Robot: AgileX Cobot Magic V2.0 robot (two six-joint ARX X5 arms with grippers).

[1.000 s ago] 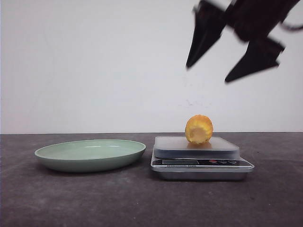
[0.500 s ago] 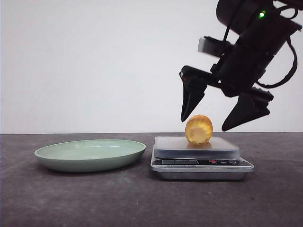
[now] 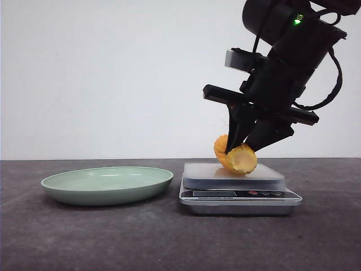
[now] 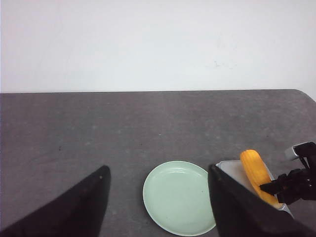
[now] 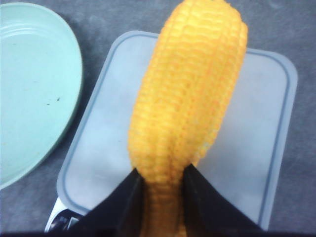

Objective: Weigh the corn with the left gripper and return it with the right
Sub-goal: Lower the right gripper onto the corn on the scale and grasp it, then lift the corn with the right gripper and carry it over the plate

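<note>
The corn (image 3: 237, 158), a yellow-orange cob, is over the platform of the scale (image 3: 265, 176), tilted, with its low end at the platform's surface. My right gripper (image 3: 240, 148) comes down on it from above and is shut on it; in the right wrist view both fingers press the cob's near end (image 5: 190, 98) with the gripper (image 5: 162, 177) closed around it. My left gripper (image 4: 158, 170) is open and empty, high above the table. It is out of the front view. The corn also shows in the left wrist view (image 4: 254, 170).
A pale green plate (image 3: 107, 183) sits on the dark table left of the silver scale, also seen from the left wrist (image 4: 177, 197) and right wrist (image 5: 29, 74). The scale's display and buttons (image 3: 237, 194) face the front. A white wall stands behind.
My right gripper has come down from above the scale, closed its fingers on the corn, and tipped the cob from lying flat.
</note>
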